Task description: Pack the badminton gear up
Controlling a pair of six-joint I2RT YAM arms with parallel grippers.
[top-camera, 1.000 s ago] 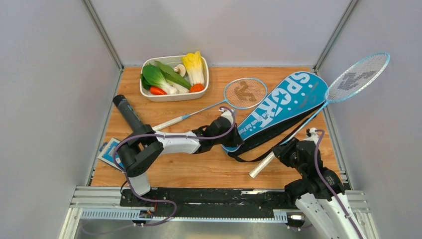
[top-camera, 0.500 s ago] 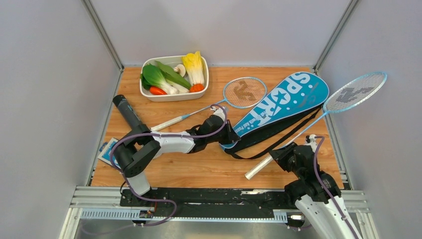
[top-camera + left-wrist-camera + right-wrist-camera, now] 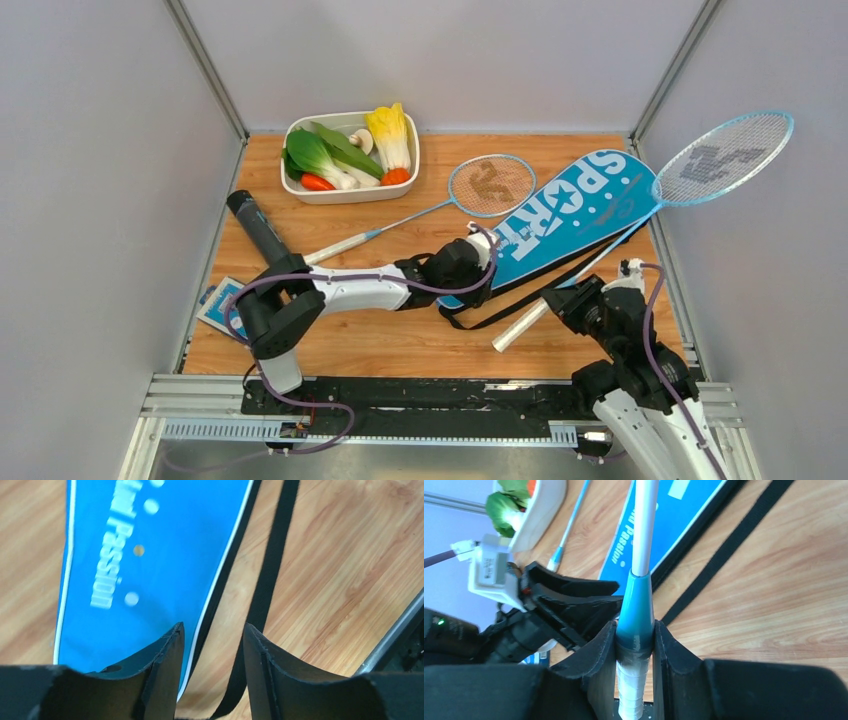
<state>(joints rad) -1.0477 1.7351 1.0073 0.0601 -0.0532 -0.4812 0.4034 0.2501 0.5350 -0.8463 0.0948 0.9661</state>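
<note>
Top external: blue white-lettered cover (image 3: 575, 205)

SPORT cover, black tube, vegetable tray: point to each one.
SPORT cover (image 3: 560, 210), top external view, on the lettering.
black tube (image 3: 257, 229), top external view, mid-length.
vegetable tray (image 3: 350, 194), top external view, near wall.

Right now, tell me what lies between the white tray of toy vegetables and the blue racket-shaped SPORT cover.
The strung head of a light-blue, white-handled racket, flat on the wooden table; the top view shows it.

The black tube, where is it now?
Top view: the black tube lies on the left side of the table, between the vegetable tray and the left arm.
</note>
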